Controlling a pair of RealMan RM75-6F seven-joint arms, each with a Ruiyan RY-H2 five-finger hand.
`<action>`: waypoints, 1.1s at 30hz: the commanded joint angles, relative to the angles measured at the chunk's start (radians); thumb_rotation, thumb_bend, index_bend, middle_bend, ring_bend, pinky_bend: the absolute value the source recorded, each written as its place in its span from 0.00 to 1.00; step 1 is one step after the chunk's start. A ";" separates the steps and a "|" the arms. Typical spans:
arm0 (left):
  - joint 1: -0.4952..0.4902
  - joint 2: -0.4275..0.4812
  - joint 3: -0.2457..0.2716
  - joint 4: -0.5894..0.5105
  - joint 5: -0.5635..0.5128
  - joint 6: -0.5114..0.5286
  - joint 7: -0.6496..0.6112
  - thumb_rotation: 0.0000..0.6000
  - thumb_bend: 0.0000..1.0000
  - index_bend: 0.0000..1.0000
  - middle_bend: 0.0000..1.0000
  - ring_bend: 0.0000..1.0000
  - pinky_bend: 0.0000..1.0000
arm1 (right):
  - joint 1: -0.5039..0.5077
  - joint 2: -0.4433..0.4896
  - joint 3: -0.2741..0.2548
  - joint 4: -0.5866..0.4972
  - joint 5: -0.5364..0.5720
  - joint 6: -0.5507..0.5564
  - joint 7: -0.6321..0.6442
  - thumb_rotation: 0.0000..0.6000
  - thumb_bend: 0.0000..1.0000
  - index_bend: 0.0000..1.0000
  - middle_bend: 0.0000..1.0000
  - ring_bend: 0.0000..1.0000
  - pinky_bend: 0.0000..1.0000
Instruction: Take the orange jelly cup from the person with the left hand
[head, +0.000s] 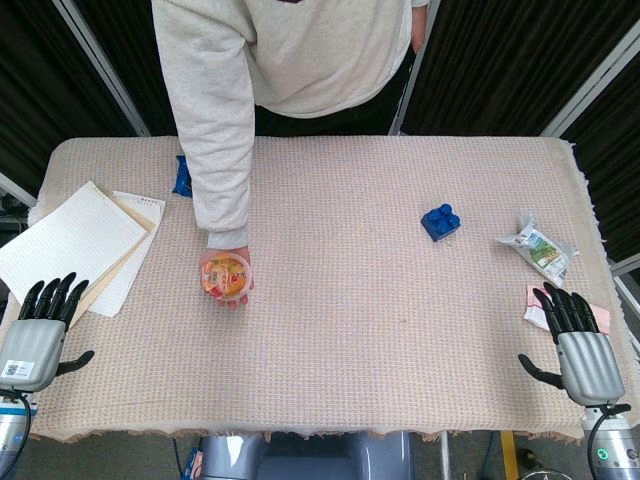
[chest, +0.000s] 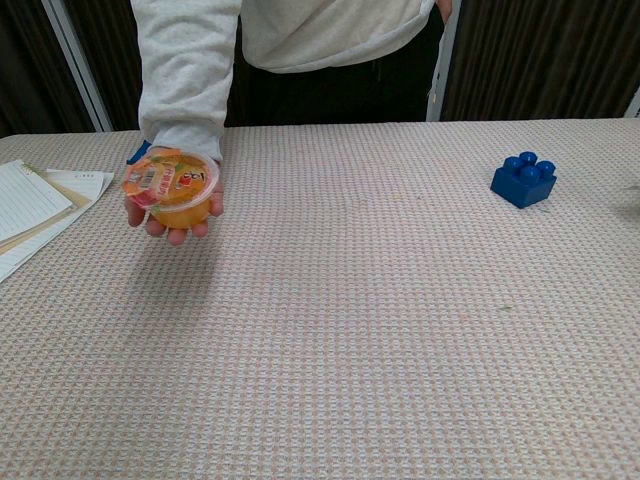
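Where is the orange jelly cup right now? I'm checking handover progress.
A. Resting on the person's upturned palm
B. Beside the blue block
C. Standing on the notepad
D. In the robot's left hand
A: the orange jelly cup sits on the person's hand, while the left hand is apart from it, fingers spread.

Cloth-covered table (head: 400, 320) before dark curtains (head: 500, 60)

Counter (head: 350, 330): person (head: 300, 50) at far edge, arm extended over it, person's hand (head: 226, 282) holding jelly cup (head: 226, 274) above left-centre. Papers (head: 75, 245) at left edge; small packet (head: 183, 176) behind them, beside the arm. Toy brick (head: 440, 221) right of centre; wrapped packet (head: 540, 247) further right. Left robot hand (head: 40, 330) at near-left corner, right robot hand (head: 577, 340) at near-right corner, both well apart from the cup.
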 joint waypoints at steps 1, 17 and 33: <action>0.000 0.000 0.000 0.000 0.000 -0.001 0.000 1.00 0.12 0.00 0.00 0.00 0.00 | 0.000 0.000 0.000 -0.001 0.001 0.000 0.000 1.00 0.14 0.04 0.00 0.00 0.00; -0.006 0.006 0.002 -0.001 -0.006 -0.018 -0.001 1.00 0.12 0.00 0.00 0.00 0.00 | 0.003 -0.002 0.001 -0.004 0.006 -0.009 -0.005 1.00 0.14 0.04 0.00 0.00 0.00; -0.191 0.128 -0.098 -0.196 -0.136 -0.261 0.169 1.00 0.13 0.00 0.00 0.00 0.01 | 0.004 0.001 -0.001 -0.008 0.011 -0.016 -0.010 1.00 0.14 0.04 0.00 0.00 0.00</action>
